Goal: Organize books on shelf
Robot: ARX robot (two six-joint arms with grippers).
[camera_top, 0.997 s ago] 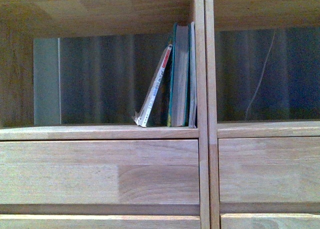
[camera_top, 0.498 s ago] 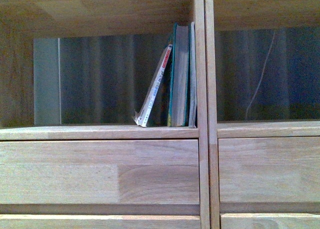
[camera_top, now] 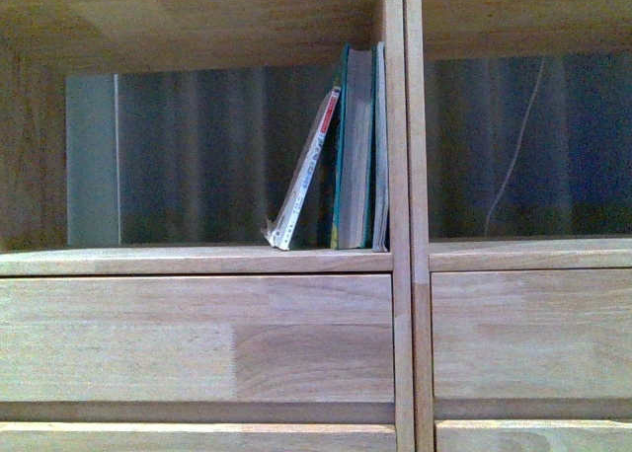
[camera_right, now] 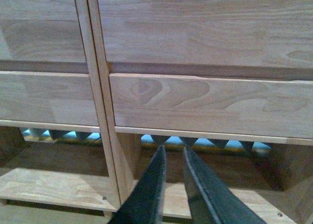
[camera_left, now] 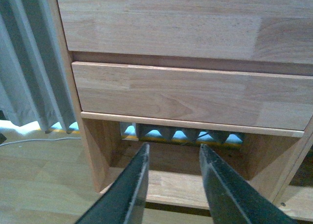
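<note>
In the front view three books stand in the shelf [camera_top: 197, 263] compartment left of the central double upright [camera_top: 405, 215]. A thin white paperback [camera_top: 304, 176] with a red spine mark leans right against the thicker teal-edged book [camera_top: 354, 146]. A thin pale book [camera_top: 381, 146] stands upright against the upright. Neither arm shows in the front view. My left gripper [camera_left: 171, 153] is open and empty, low before the bottom compartment. Held partly open with nothing in it, my right gripper [camera_right: 173, 153] points at the bottom compartment right of the upright.
Plain wooden drawer fronts [camera_top: 197, 339] lie below the book compartment. The compartment right of the upright [camera_top: 523, 146] shows a thin cable. A grey curtain [camera_left: 27, 67] and wood floor [camera_left: 39, 175] lie beside the shelf's outer side.
</note>
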